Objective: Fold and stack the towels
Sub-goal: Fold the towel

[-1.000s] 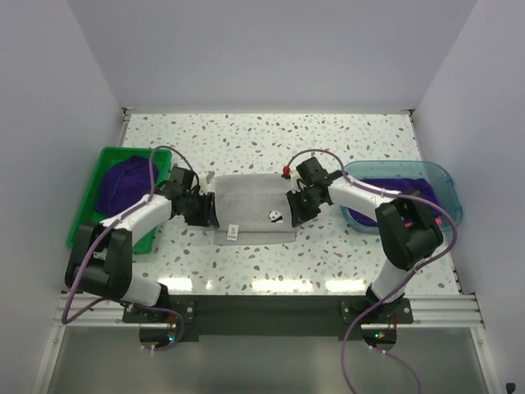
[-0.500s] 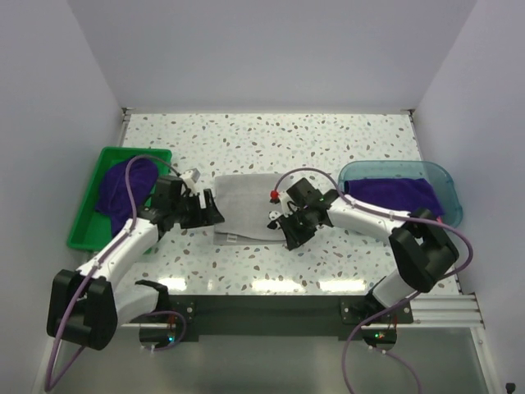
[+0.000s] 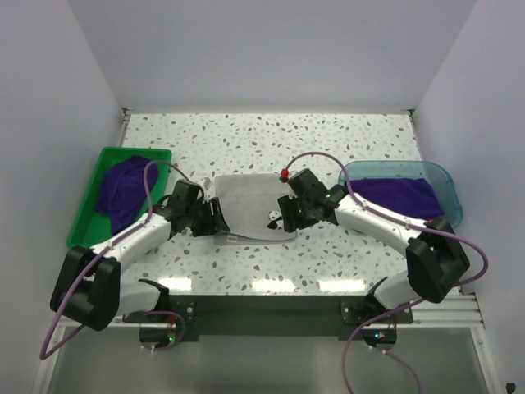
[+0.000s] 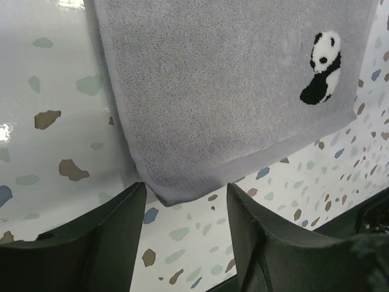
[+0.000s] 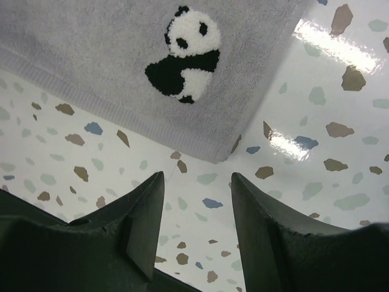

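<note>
Left tool (image 4: 185, 196) had its jaws parted with nothing in them, right at the near-left corner of the grey towel (image 4: 231, 85). Couldn't tell if it was actually touching the cloth. Right tool (image 5: 196, 177) was the same deal: jaws apart, empty, hovering just off the near-right corner by the little panda patch (image 5: 182, 55). The grey towel was spread out mid-desk (image 3: 328, 139) between the two arms. Over on the left a bunched purple towel (image 3: 123, 189) sat in the green bin (image 3: 82, 234), and on the right another purple towel (image 3: 394, 193) lay in the teal tray (image 3: 443, 174).
</note>
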`<action>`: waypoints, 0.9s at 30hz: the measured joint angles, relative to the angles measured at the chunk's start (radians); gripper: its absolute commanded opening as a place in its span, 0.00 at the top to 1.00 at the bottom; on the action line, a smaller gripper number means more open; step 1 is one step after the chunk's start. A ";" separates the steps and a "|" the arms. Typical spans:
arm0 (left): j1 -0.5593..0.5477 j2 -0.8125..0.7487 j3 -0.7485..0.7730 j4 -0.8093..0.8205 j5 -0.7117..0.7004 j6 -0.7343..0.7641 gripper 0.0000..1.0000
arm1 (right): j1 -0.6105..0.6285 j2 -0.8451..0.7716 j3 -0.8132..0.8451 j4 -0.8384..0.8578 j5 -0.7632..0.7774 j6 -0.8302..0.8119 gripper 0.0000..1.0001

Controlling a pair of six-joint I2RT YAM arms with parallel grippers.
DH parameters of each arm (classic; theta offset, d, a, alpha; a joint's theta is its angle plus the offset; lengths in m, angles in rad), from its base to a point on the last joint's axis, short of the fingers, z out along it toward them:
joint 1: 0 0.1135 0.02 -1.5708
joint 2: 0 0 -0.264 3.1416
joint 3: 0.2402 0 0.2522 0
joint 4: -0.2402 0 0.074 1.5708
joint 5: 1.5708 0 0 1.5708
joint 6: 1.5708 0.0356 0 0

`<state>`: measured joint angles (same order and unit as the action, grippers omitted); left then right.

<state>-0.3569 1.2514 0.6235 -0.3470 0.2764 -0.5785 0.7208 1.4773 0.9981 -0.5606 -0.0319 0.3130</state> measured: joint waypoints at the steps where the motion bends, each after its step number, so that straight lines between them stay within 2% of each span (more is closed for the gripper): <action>1: 0.000 0.007 0.000 0.004 -0.006 -0.006 0.45 | 0.000 0.000 0.000 0.005 0.011 0.023 0.48; 11: -0.005 0.037 -0.067 0.069 -0.027 -0.048 0.77 | -0.004 0.008 -0.096 0.126 0.039 0.222 0.52; 22: -0.005 0.026 -0.126 0.112 -0.042 -0.061 0.83 | -0.004 0.010 -0.159 0.193 0.042 0.346 0.57; 27: -0.005 0.017 -0.136 0.125 -0.041 -0.066 0.85 | -0.005 0.017 -0.189 0.238 0.042 0.383 0.65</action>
<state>-0.3614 1.2682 0.4877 -0.2218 0.2356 -0.6441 0.7158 1.4940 0.8089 -0.3222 0.0097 0.6964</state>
